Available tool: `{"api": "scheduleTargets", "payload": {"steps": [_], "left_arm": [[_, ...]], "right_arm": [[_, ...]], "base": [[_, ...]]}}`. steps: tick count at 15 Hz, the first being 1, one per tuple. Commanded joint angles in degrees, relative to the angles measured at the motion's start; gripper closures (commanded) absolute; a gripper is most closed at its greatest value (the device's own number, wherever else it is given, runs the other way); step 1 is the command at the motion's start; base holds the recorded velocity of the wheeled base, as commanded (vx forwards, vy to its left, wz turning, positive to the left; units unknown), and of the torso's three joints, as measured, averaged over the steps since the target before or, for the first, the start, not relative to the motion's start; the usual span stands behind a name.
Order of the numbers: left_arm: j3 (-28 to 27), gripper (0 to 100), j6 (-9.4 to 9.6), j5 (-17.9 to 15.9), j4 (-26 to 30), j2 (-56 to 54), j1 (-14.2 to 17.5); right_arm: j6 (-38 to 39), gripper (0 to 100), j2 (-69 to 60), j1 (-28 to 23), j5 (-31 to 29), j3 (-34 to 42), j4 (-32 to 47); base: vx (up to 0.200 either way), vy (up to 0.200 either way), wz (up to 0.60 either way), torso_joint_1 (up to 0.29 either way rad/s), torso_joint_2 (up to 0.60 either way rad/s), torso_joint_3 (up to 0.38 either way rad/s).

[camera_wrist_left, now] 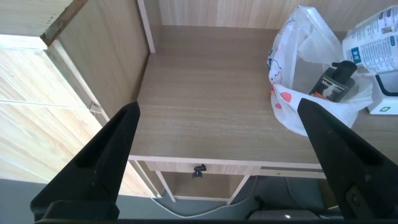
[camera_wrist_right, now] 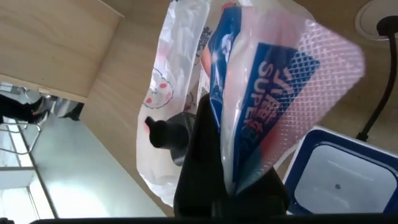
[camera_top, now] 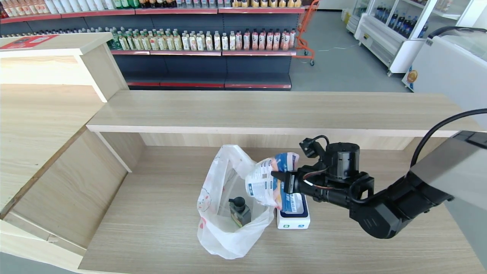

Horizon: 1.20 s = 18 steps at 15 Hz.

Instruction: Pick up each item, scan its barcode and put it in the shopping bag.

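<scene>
My right gripper (camera_top: 279, 178) is shut on a plastic snack packet (camera_top: 272, 179) printed in blue, white and pink, holding it above the right rim of the white shopping bag (camera_top: 220, 224) and over the white barcode scanner (camera_top: 293, 219). In the right wrist view the packet (camera_wrist_right: 267, 99) hangs between the fingers (camera_wrist_right: 202, 149), with the bag (camera_wrist_right: 161, 93) beyond. A dark pump bottle (camera_top: 239, 211) lies inside the bag. My left gripper (camera_wrist_left: 217, 155) is open, held off the counter's near-left edge with nothing between its fingers; its view shows the bag (camera_wrist_left: 298, 93) and the bottle (camera_wrist_left: 333, 81).
The bag and scanner stand on a light wooden counter (camera_top: 159, 228) with a raised shelf (camera_top: 266, 110) behind and a side panel (camera_top: 68, 190) on the left. A round cable hole (camera_wrist_right: 379, 18) is in the counter. Store shelves of bottles (camera_top: 201, 40) stand far behind.
</scene>
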Motion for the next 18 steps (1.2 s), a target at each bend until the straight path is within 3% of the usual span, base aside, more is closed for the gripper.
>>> {"api": "scheduleTargets", "payload": {"steps": [1,5,9,13,14,18], "left_arm": [[0.01,0,-0.02,0.0,-0.01,-0.02,0.0],[0.01,0,-0.02,0.0,-0.01,-0.02,0.0],[0.01,0,-0.02,0.0,-0.01,-0.02,0.0],[0.01,0,-0.02,0.0,-0.01,-0.02,0.0],[0.01,0,-0.02,0.0,-0.01,-0.02,0.0],[0.01,0,-0.02,0.0,-0.01,-0.02,0.0]], "right_arm": [[-1.2,100,5.44,0.74,0.32,-3.82,-0.02],[-7.35,100,11.77,1.44,0.24,-8.91,-0.54],[-7.44,100,17.04,2.32,0.24,-17.61,-0.02],[-7.53,100,18.98,2.67,0.32,-20.08,1.48],[-7.53,0,19.33,2.67,0.32,-20.43,2.18],[-5.77,0,18.89,2.76,0.5,-23.5,2.53]], "base": [[0.0,0.0,0.0,0.0,0.0,0.0],[0.0,0.0,0.0,0.0,0.0,0.0],[0.0,0.0,0.0,0.0,0.0,0.0],[0.0,0.0,0.0,0.0,0.0,0.0],[0.0,0.0,0.0,0.0,0.0,0.0],[0.0,0.0,0.0,0.0,0.0,0.0]]}}
